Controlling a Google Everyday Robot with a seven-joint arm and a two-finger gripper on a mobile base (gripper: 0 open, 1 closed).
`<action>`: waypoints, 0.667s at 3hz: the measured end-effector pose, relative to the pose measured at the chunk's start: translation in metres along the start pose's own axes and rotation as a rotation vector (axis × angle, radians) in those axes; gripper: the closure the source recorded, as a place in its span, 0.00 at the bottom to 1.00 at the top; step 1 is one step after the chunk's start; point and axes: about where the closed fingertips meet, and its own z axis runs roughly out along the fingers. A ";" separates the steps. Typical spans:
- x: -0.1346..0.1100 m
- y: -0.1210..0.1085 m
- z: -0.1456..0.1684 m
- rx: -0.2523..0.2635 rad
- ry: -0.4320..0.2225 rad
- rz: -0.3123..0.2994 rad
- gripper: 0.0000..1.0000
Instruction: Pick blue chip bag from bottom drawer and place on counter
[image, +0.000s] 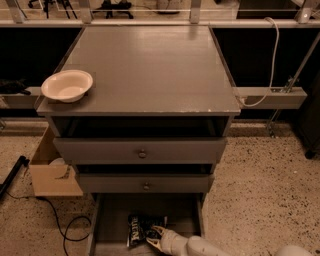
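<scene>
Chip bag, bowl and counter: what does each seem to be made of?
Chip bag: probably foil or plastic film, dark, crinkled, with glints. Bowl: pale and smooth, plastic or ceramic; unclear which. Counter: likely painted wood or board, matte grey, pale chips along its front edge. The hand is at the bag's right edge in the bottom drawer.

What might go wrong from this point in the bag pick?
The gripper sits at the right edge of the blue chip bag in the bottom drawer; an edge grip on crinkled foil may slip. On the lift, bag or arm may catch the middle drawer just above. The bowl occupies the counter's front left corner.
</scene>
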 end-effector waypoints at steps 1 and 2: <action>0.000 0.000 0.000 0.000 0.000 0.000 0.89; -0.001 -0.003 -0.003 0.000 0.002 0.001 1.00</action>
